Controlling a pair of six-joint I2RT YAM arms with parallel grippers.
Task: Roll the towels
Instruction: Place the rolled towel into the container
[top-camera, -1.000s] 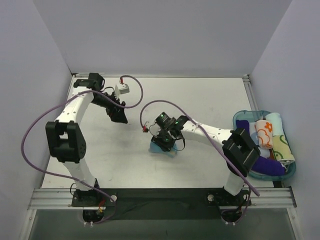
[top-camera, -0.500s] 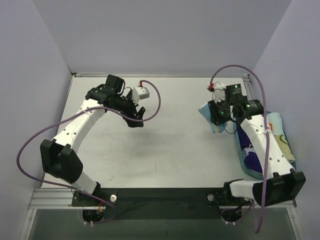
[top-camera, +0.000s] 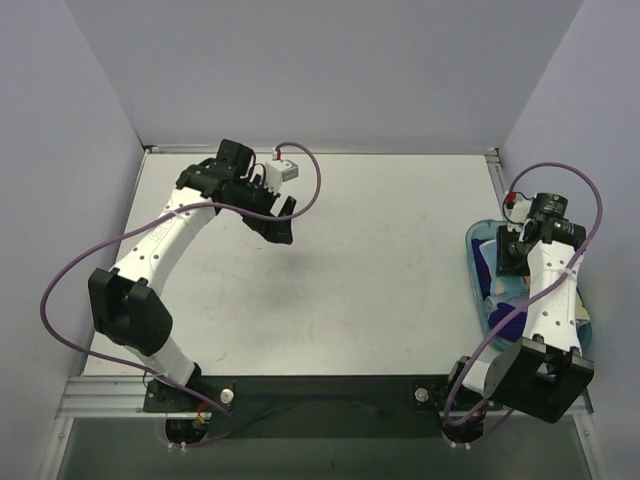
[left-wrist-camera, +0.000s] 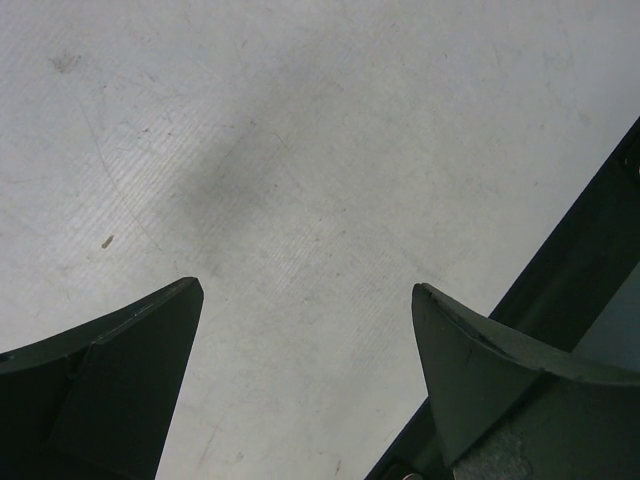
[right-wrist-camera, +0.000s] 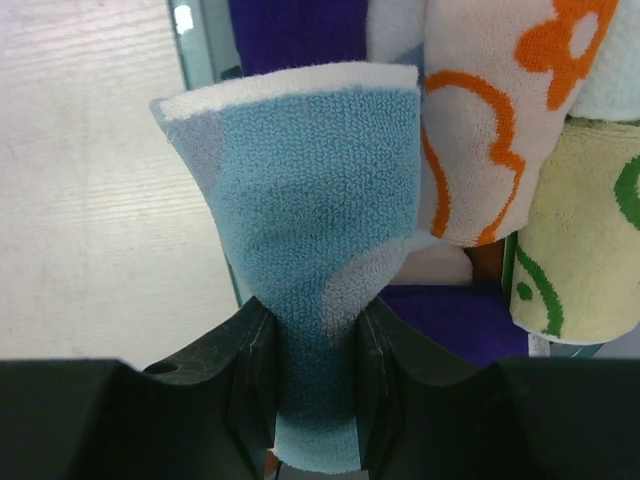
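Note:
My right gripper (right-wrist-camera: 313, 316) is shut on a rolled light blue towel (right-wrist-camera: 315, 190), which stands up between the two pads. In the top view this gripper (top-camera: 514, 256) hangs over the left part of the blue tray (top-camera: 478, 238). Just beyond the held roll lies a rolled white towel with orange prints (right-wrist-camera: 480, 120). My left gripper (left-wrist-camera: 305, 290) is open with nothing between its fingers, only bare table below. In the top view the left gripper (top-camera: 279, 223) is at the back left of the table.
Inside the tray lie purple rolled cloths (right-wrist-camera: 300, 30) and a cream roll with green print (right-wrist-camera: 580, 230). The tray's rim (right-wrist-camera: 205, 50) runs behind the held towel. The table's dark front rail (left-wrist-camera: 590, 260) shows past my left fingers.
My right arm has swung from the table's middle to the tray on the right, carrying the blue towel. The left arm shifted slightly toward the middle, still open.

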